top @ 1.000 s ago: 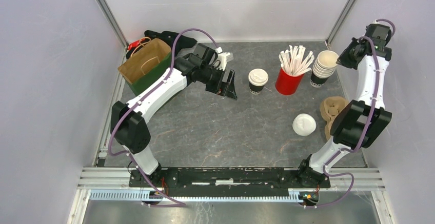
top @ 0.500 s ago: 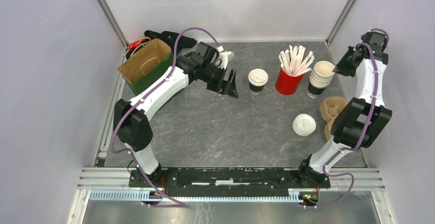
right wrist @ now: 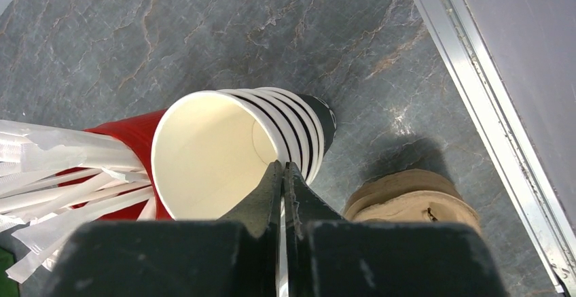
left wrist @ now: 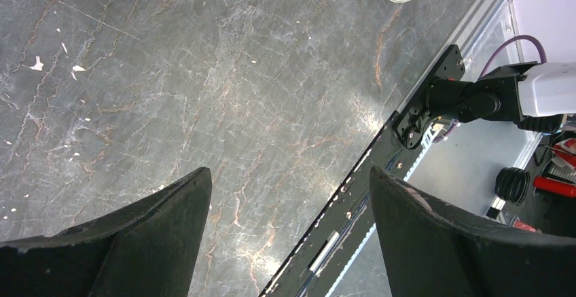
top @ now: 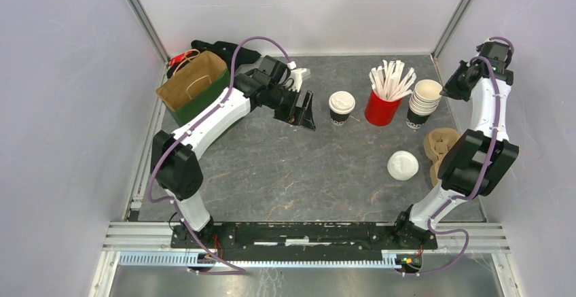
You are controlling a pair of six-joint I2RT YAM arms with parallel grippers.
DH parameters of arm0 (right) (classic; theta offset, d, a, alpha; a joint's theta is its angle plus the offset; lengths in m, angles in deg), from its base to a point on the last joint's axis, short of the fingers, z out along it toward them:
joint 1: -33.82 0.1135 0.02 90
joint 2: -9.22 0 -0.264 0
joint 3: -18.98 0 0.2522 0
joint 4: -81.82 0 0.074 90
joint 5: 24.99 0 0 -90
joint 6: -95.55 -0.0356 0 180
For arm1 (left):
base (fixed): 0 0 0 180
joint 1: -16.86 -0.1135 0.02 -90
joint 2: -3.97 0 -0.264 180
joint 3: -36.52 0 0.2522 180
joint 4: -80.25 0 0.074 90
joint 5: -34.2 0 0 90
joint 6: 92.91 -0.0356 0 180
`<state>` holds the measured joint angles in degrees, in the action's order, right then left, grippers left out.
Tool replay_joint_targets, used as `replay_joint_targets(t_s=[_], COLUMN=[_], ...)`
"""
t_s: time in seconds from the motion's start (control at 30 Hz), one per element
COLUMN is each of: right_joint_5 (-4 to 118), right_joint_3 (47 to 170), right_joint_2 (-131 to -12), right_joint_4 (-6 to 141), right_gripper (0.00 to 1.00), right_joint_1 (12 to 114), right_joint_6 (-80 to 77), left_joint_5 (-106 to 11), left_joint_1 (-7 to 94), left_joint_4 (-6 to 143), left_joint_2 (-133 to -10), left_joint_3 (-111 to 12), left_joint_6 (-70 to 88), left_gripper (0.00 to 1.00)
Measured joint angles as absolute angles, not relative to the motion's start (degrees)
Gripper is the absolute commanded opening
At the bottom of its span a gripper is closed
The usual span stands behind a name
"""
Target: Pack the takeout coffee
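Takeout coffee (top: 342, 107): one lidded dark cup, upright on the table (top: 272, 168), upper centre, seen only from overhead. Left claw (left wrist: 289, 181): fingers wide apart over bare table, holding nothing. Right claw (right wrist: 282, 168): fingers together at the rim of the cup stack (right wrist: 224, 154), a detail its wrist view gives; whether the rim is pinched cannot be told.
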<state>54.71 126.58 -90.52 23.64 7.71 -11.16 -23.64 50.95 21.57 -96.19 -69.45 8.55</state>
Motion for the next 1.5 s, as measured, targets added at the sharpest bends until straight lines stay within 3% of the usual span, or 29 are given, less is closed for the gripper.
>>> replay_joint_targets(t_s=[0.3,0.6,0.8,0.97,1.5], right_joint_5=[51.6,45.7,42.8,42.6,45.1], right_joint_3=[127.5,112.7,114.3,124.2,126.2], right_joint_2=[-89.6,-80.7,-81.1,-84.5,-88.4], right_joint_4=[22.5,32.8,34.5,33.0,27.2], right_gripper=[0.00,0.00,0.00,0.00,0.00], right_joint_1=[5.5,0.5,0.7,0.3,2.0], right_joint_6=[-13.4,-21.0,-23.1,-21.1,-15.9], left_joint_5=[-23.6,-23.1,-22.5,-22.4,-22.1], left_joint_1=[50.9,50.9,50.9,50.9,50.9], left_joint_4=[21.6,21.5,21.6,21.6,21.6], left_joint_2=[-96.6,-96.7,-96.7,-96.7,-96.8], left_joint_3=[-69.4,-69.4,-69.2,-68.6,-68.5], left_joint_6=[8.6,8.6,8.6,8.6,8.6], left_gripper=[0.92,0.92,0.92,0.92,0.92])
